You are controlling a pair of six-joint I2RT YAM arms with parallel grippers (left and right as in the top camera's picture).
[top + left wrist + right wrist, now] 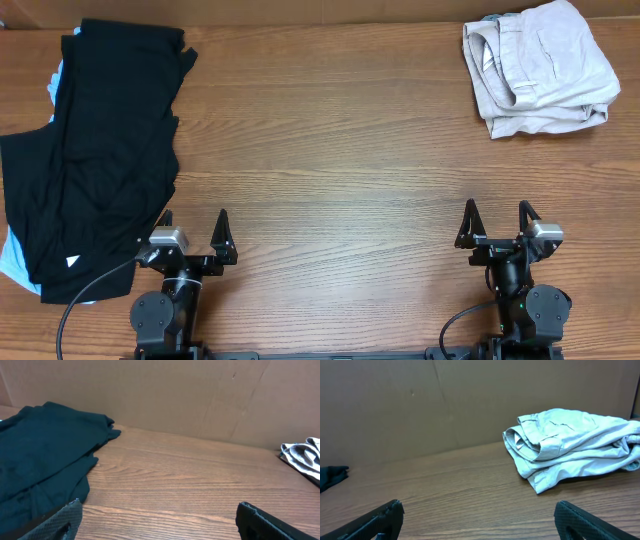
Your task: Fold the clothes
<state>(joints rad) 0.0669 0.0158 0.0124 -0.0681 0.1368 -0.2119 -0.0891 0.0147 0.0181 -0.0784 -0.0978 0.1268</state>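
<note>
A heap of black T-shirts lies along the table's left side, with a small white tag near its lower edge and a pale blue garment peeking out beneath. The left wrist view shows the same black T-shirts at left. Folded pale grey-white trousers rest at the far right corner, and these pale trousers fill the right of the right wrist view. My left gripper stands open at the near edge, just right of the black heap, nothing between its fingers. Open and bare too, my right gripper sits at the near right.
A brown cardboard wall backs the wooden table. Both arm bases sit at the front edge, with a black cable looping off the left one.
</note>
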